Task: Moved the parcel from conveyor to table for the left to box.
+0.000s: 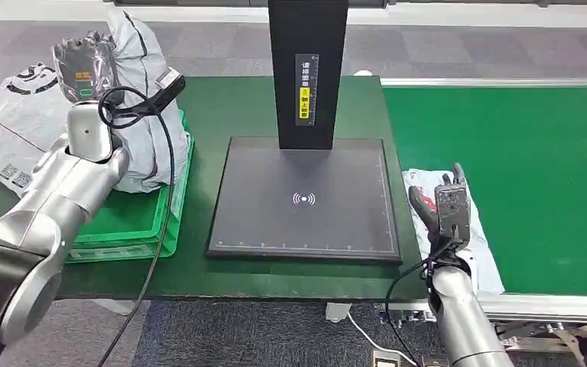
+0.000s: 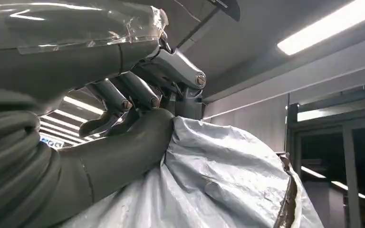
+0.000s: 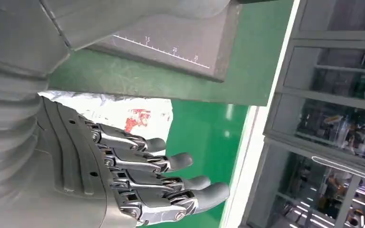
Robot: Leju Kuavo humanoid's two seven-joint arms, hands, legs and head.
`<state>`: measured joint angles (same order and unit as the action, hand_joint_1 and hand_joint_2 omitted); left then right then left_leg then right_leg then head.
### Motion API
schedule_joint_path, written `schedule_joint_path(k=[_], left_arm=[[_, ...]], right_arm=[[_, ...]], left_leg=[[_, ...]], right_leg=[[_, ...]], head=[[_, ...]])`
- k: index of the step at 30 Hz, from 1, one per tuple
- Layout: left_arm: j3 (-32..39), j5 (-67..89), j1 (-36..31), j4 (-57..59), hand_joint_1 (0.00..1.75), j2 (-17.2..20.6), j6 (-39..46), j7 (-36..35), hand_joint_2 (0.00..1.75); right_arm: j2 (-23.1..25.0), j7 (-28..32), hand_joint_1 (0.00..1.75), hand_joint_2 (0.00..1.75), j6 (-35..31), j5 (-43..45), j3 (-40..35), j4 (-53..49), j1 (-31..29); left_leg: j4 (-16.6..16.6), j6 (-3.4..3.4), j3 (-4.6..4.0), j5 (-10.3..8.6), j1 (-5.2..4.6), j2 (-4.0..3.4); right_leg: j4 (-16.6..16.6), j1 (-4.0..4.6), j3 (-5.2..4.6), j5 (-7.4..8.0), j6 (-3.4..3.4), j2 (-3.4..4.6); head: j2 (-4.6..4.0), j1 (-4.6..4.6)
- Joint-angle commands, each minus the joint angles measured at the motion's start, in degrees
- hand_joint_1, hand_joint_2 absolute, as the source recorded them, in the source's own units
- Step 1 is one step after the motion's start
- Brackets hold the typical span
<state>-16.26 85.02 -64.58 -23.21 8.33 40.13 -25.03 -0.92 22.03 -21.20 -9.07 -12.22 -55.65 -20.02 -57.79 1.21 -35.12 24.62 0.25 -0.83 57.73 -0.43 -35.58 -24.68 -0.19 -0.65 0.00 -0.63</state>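
- Right hand (image 1: 449,200) hovers over the conveyor's near edge, fingers (image 3: 171,164) stretched out and apart, grasping nothing.
- One flat white parcel (image 1: 420,195) with a red print lies on the conveyor directly under that hand; whether the hand touches it cannot be told.
- Left hand (image 1: 85,69) is raised at the far end of its arm, above the bin; its thumb (image 2: 123,156) lies against a grey parcel (image 2: 218,180), the other fingers bent just above the wrapping. Whether it truly grips cannot be told.
- That grey parcel (image 1: 144,115) is one bulky bag standing in the bin, right beside the left hand.
- One green bin (image 1: 134,222) sits on the table below the left hand.
- One dark pad (image 1: 306,199) with a ruler edge lies between the two hands, a black post (image 1: 308,73) rising from its far side.
- One green conveyor (image 1: 520,176) stretches away beyond the right hand.
- One white bag lies at the table's left end, beyond the left arm.
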Motion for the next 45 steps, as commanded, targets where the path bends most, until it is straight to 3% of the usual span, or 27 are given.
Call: schedule_joint_path(k=[1,13,14,15,17,21,28,32,40,41,45], left_arm=[[3.49,0.10,-3.03,3.09,1.75,-1.22,-0.13,-0.03,1.75],[3.49,0.10,-3.03,3.09,1.75,-1.22,-0.13,-0.03,1.75],[-3.71,4.98,-7.48,10.29,0.00,4.93,-7.33,-7.23,1.75],[-4.06,4.98,-0.95,11.35,0.00,8.33,-32.46,-14.97,1.75],[-3.28,4.34,2.06,12.22,0.00,12.25,-28.71,-13.92,1.75],[-3.51,4.98,0.78,12.21,0.00,11.71,-29.70,-14.53,1.75],[-1.72,4.55,0.21,11.66,0.00,11.71,-28.03,-14.81,1.75],[-1.23,4.54,1.16,11.53,0.00,11.98,-25.64,-13.90,1.75],[-1.04,4.64,1.39,11.73,0.00,11.39,-25.78,-14.04,1.75],[-0.47,4.40,2.13,10.71,0.00,11.36,-22.81,-13.14,1.75],[-2.18,4.98,0.48,11.34,0.00,8.91,-22.07,-13.08,1.75]], right_arm=[[-0.30,-0.30,0.00,1.75,0.20,0.20,1.40,0.71,-1.29],[-0.30,-0.30,0.00,1.75,0.20,0.20,1.40,0.71,-1.29],[-0.24,-1.67,0.00,1.75,4.82,0.97,0.53,2.41,-3.08],[0.76,-2.11,0.00,1.75,5.98,0.31,0.79,6.48,-7.42],[0.83,-2.65,0.00,1.75,6.22,-0.40,0.79,9.65,-10.52],[-0.53,-2.03,0.00,1.75,6.55,0.09,1.45,9.70,-9.95],[-1.19,-1.38,0.00,1.75,6.81,0.19,2.06,7.28,-6.51],[-0.73,-0.91,0.00,1.75,5.91,0.02,2.05,7.37,-6.02],[-0.46,-0.77,0.00,1.75,6.09,0.56,2.35,7.72,-5.75],[0.03,-0.30,0.00,1.75,5.71,0.62,2.41,8.36,-5.99],[0.09,-1.03,0.00,1.75,3.62,-0.06,3.09,4.67,-3.33]], left_leg=[[-0.01,-0.01,0.00,0.01,0.01,0.07],[-0.01,-0.02,0.06,0.04,0.02,0.09],[-0.02,-0.02,0.03,0.03,0.04,0.07],[-0.01,-0.03,0.11,0.07,0.04,0.11],[0.11,-0.01,0.21,0.10,-0.12,-0.52],[0.24,0.12,0.56,0.20,-0.08,-1.13],[0.08,0.21,0.19,-0.08,0.27,0.26],[0.11,0.23,0.20,-0.04,0.25,-0.05],[0.08,0.24,0.11,-0.08,0.23,0.10],[0.10,0.26,0.13,-0.09,0.26,0.10],[0.18,0.23,0.27,-0.09,0.27,0.20]], right_leg=[[-0.01,0.01,0.02,-0.02,0.01,-0.02],[-0.01,0.01,0.09,-0.05,0.02,-0.01],[-0.02,0.03,0.06,-0.03,0.01,-0.01],[-0.03,0.03,0.15,-0.07,0.02,-0.01],[0.04,-0.13,0.11,0.04,0.00,0.57],[0.00,-0.17,0.12,0.15,-0.20,1.16],[0.00,0.23,0.19,-0.06,-0.28,-0.21],[0.00,0.20,0.15,0.00,-0.30,0.10],[0.06,0.16,0.06,-0.02,-0.31,-0.05],[0.02,0.17,0.09,-0.01,-0.31,-0.04],[-0.07,0.17,0.27,-0.04,-0.28,-0.09]], head=[[0.00,0.00],[0.00,0.00],[0.00,0.00],[0.00,0.00],[-0.02,0.02],[-0.02,-0.02],[-0.02,0.02],[-0.02,0.02],[0.00,0.02],[-0.02,0.02],[-0.02,0.02]])
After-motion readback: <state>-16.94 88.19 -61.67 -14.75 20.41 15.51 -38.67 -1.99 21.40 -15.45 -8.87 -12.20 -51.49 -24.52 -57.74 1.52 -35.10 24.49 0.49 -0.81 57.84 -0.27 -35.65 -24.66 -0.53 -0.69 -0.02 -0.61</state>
